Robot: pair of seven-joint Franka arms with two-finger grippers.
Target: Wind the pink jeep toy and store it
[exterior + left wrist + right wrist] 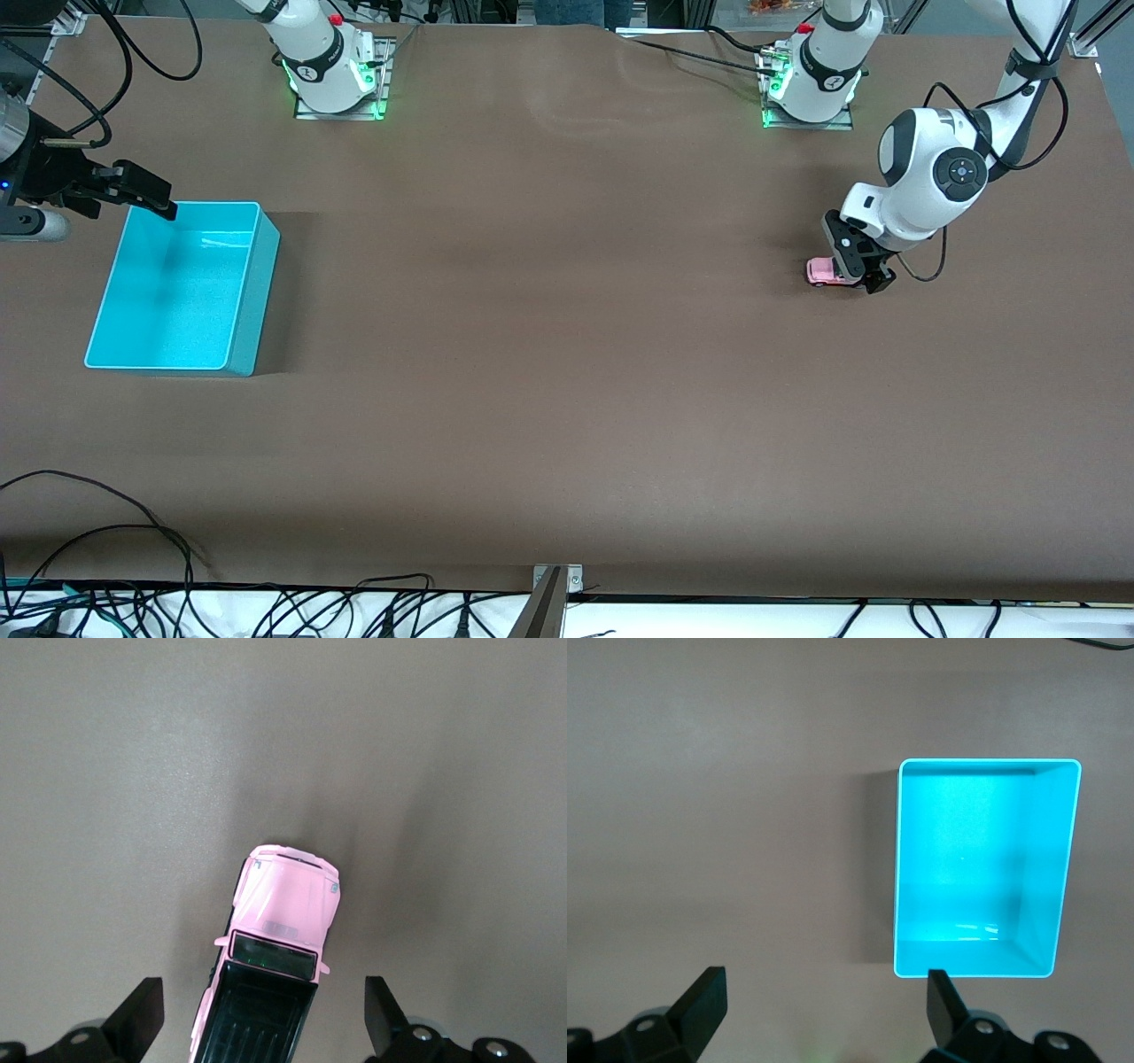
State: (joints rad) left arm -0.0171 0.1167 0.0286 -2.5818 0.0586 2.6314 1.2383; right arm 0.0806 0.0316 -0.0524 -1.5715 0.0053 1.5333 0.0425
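At nine o'clock in the front view the right claw (146, 197) hangs over the bin's (244, 292) rim, fingers apart and nothing in them; this arm is waiting. Its wrist camera looks straight down into the bin (1063, 868), turquoise, open-topped, nothing inside.

Sweep across bare bench (549, 354) to three o'clock and here's the action: the left claw (858, 270) is down low at the jeep (824, 272), which sits on the bench toward the left arm's end, well apart from the bin. From the left wrist the fingers (137, 1014) stand wide on either flank of the jeep (283, 921), not touching it, black roof between them, pink bonnet poking out ahead.

How will it handle? It looks a light, rigid little thing, glossy, so likely slippery, and it rolls on its wheels. Best bet is squeezing the flat body sides just under the roof, square on, so it cannot squirt out forwards while being dragged back to wind
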